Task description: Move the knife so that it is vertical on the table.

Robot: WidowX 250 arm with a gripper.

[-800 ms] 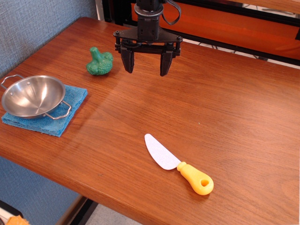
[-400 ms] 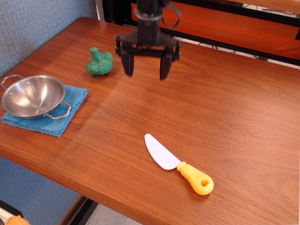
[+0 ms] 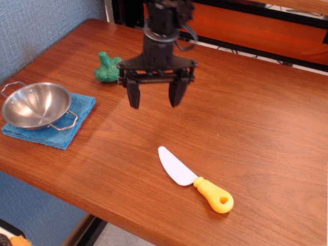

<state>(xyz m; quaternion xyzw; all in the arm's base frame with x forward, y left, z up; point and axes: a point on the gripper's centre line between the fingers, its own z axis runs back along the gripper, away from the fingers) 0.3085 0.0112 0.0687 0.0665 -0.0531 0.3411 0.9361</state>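
The knife (image 3: 193, 179) lies flat on the reddish-brown table (image 3: 256, 118) near the front edge. Its pale white blade points up and left, its yellow handle with a hole points down and right, so it lies diagonally. My gripper (image 3: 154, 101) is black, open and empty. It hangs above the table, up and left of the knife's blade tip, apart from it.
A green toy broccoli (image 3: 107, 67) sits on the table just left of the gripper. A metal bowl (image 3: 35, 104) rests on a blue cloth (image 3: 64, 128) at the left edge. An orange and black frame (image 3: 256, 25) runs behind the table.
The gripper has come forward toward the knife, staying open. The knife has not moved.
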